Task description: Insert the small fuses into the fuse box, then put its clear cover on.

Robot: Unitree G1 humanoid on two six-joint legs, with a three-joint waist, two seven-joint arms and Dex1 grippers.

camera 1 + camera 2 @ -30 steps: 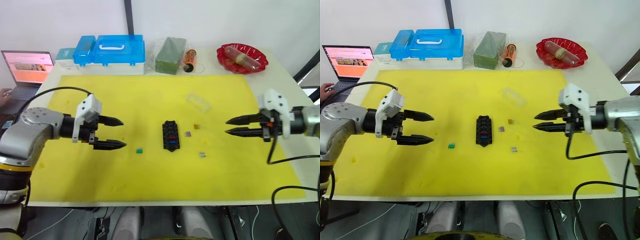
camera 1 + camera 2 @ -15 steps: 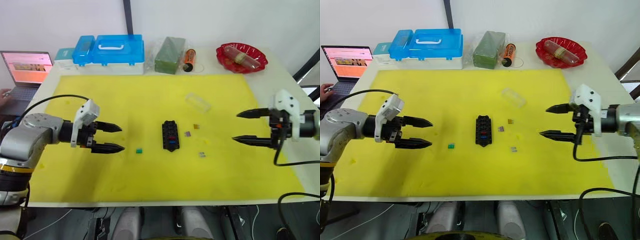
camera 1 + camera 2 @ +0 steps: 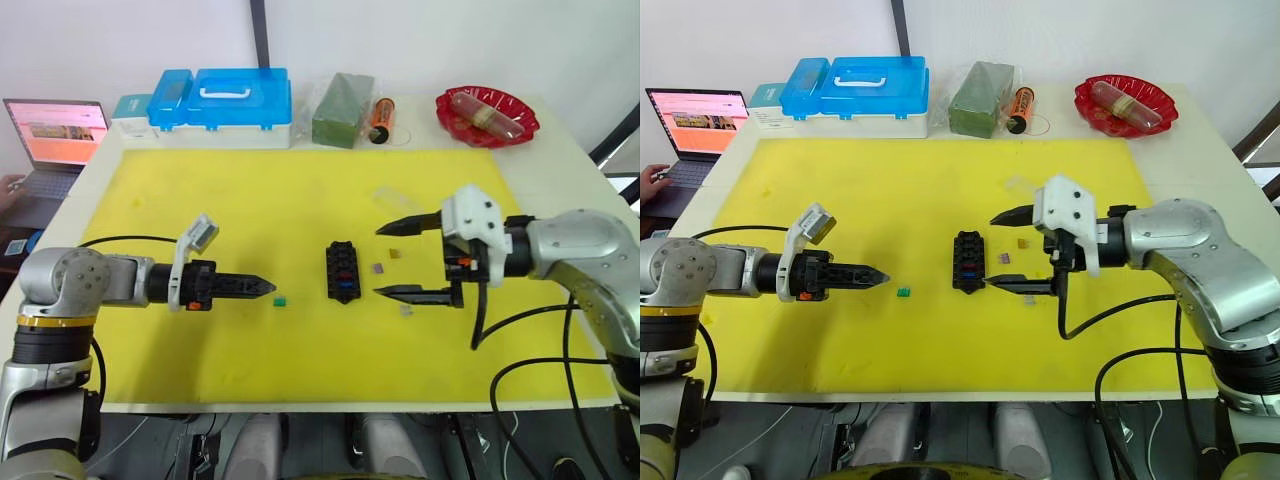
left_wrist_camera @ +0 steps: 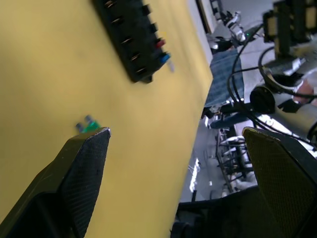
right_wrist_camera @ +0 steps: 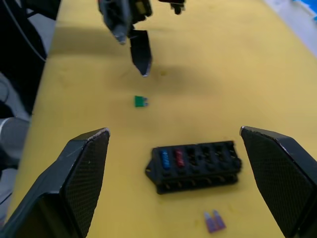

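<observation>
At the far left edge of the tabletop [image 3: 560, 160] sits a laptop [image 3: 54, 136], with a person's hand [image 3: 12, 185] beside it. Along the far edge stand the blue-lidded storage boxes [image 3: 222, 105], then a green block in a clear bag [image 3: 342, 111], an orange cylinder [image 3: 381, 119] and, towards the far right corner, a red dish [image 3: 487, 116]. A yellow mat [image 3: 250, 200] covers most of the tabletop.

My left gripper [image 3: 262, 287] reaches over the left half of the mat, its fingers [image 4: 81, 168] spread wide apart and holding nothing, as the left wrist view shows. Just beyond its tips lies the green fuse [image 3: 282, 299] flat on the mat, apart from the fingers.

The fuse box [image 3: 342, 272] lies near the middle of the mat, with a blue fuse [image 5: 165, 159] and a red fuse [image 5: 179, 158] seated in slots at the end nearer me. Just right of it a purple fuse [image 3: 377, 268] lies loose, with an orange fuse [image 3: 394, 253] beyond it and a grey fuse [image 3: 406, 310] nearer me.

My right gripper [image 3: 392, 261] hangs just right of the fuse box, over those loose fuses, its fingers [image 3: 412, 293] wide open and empty, one towards the far edge and one towards the near edge. The clear cover [image 3: 398, 201] lies on the mat beyond that gripper, towards the far edge, apart from the fuse box.
</observation>
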